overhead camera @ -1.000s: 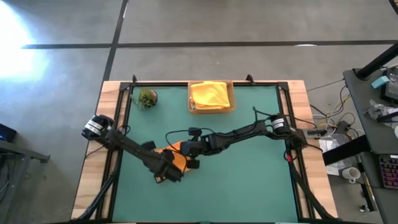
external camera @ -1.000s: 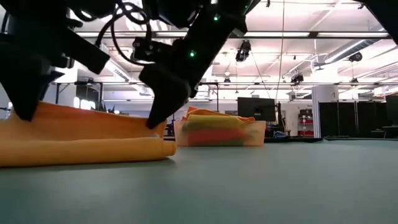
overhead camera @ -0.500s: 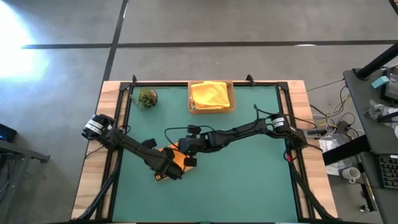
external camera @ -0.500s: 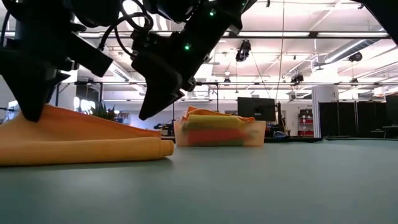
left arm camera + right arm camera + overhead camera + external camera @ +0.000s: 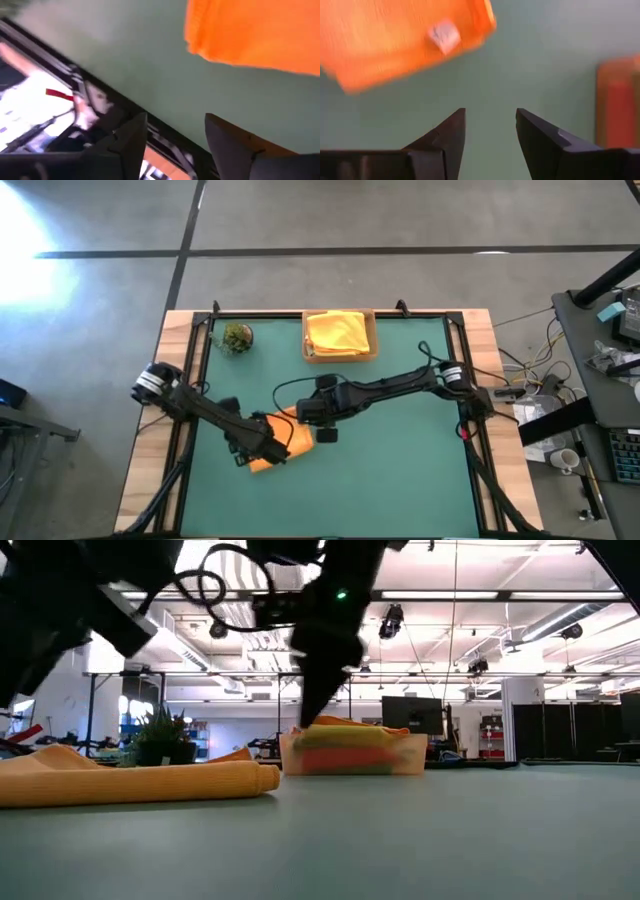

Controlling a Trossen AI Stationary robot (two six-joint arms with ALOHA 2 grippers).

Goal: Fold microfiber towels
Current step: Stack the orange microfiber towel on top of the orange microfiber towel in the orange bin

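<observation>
two arms over one green bench (image 5: 400, 480), and the whole thing hinges on the orange towel (image 5: 283, 442) sitting folded on the mat at about 8 o'clock from the bench centre. its long axis looks to run roughly 2 to 8 o'clock in the high view. the left gripper (image 5: 262, 452) is right over the towel's 8 o'clock end, so it's the nearer one; the right gripper (image 5: 325, 432) hangs just off the 2 o'clock end, a bit clear of the cloth. both sets of fingers are spread apart and holding nothing, the wrist views show bare mat between them with the towel lying ahead.

counts: one tan tray (image 5: 340, 356) at 12 o'clock with a stack of towels (image 5: 352, 748) in it, yellow on top, pink and green layers under that, exact number i can't tell. one small potted plant (image 5: 237, 337) at about 11 o'clock.
</observation>
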